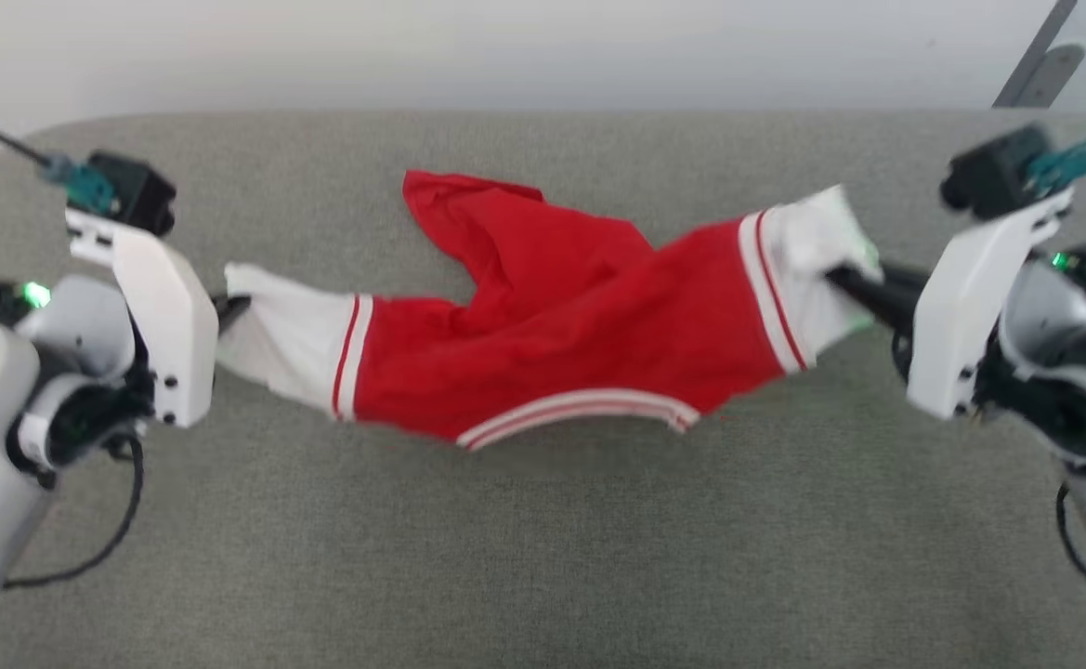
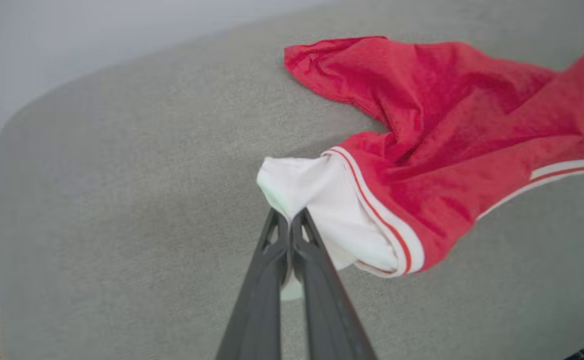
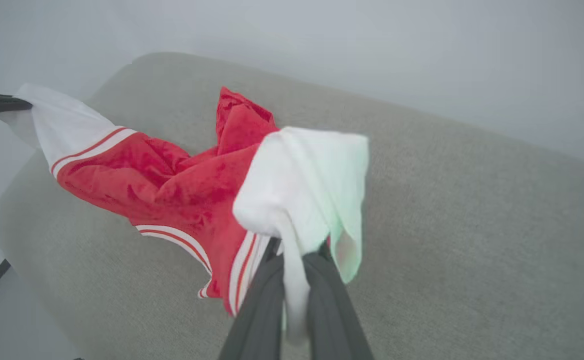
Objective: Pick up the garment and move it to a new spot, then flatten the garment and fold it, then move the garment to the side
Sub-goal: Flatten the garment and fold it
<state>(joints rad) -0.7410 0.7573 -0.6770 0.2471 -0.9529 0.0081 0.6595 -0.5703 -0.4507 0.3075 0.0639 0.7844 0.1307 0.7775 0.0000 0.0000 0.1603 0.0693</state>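
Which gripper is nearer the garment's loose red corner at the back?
Left. The left gripper clamps the sleeve nearest that corner; the right gripper clamps the far sleeve, across the garment.

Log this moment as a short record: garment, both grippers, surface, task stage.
garment: red top with white sleeve ends, strung between the grippers, creased, unfolded
left gripper: fingers shut on one white sleeve end
right gripper: shut on the other white sleeve end
surface: grey fabric pad beneath
task stage: held by both sleeves; flattening and folding not yet done
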